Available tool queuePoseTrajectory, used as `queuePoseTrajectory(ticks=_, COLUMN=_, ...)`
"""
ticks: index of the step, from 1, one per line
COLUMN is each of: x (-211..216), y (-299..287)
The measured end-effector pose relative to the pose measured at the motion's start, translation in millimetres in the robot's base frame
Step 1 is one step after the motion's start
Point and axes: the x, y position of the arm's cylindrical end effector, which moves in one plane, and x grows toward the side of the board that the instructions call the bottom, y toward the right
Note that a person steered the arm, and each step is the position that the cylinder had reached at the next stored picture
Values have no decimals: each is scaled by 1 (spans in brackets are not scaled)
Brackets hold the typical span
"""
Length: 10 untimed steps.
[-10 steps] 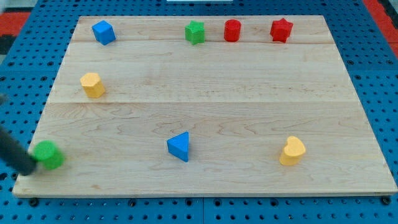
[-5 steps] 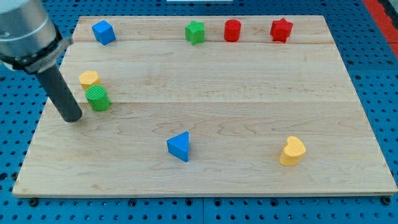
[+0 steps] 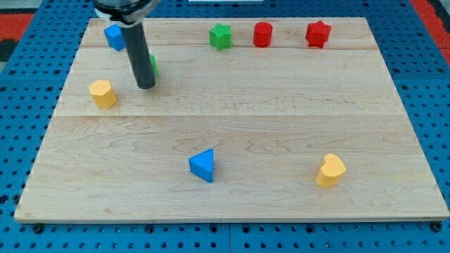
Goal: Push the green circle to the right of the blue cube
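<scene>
The green circle (image 3: 152, 67) is mostly hidden behind my rod; only a sliver shows at its right edge, in the upper left of the board. My tip (image 3: 145, 86) rests on the board just below and in front of that block, touching or nearly touching it. The blue cube (image 3: 114, 37) sits at the view's top left, up and to the left of the green circle, partly covered by the rod.
A yellow block (image 3: 103, 93) lies left of my tip. A green star (image 3: 220, 36), a red cylinder (image 3: 262, 34) and a red star (image 3: 318, 34) line the top edge. A blue triangle (image 3: 202, 166) and a yellow heart (image 3: 330, 170) sit near the bottom.
The green circle has gone from the bottom left corner up past the yellow block to just below right of the blue cube. My rod moved up and right with it.
</scene>
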Motion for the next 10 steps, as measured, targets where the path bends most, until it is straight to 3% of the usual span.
queuePoseTrajectory(ticks=4, x=-30, y=-8)
queuePoseTrajectory(ticks=6, x=-12, y=-21)
queuePoseTrajectory(ticks=8, x=-93, y=49)
queuePoseTrajectory(ticks=10, x=-69, y=41)
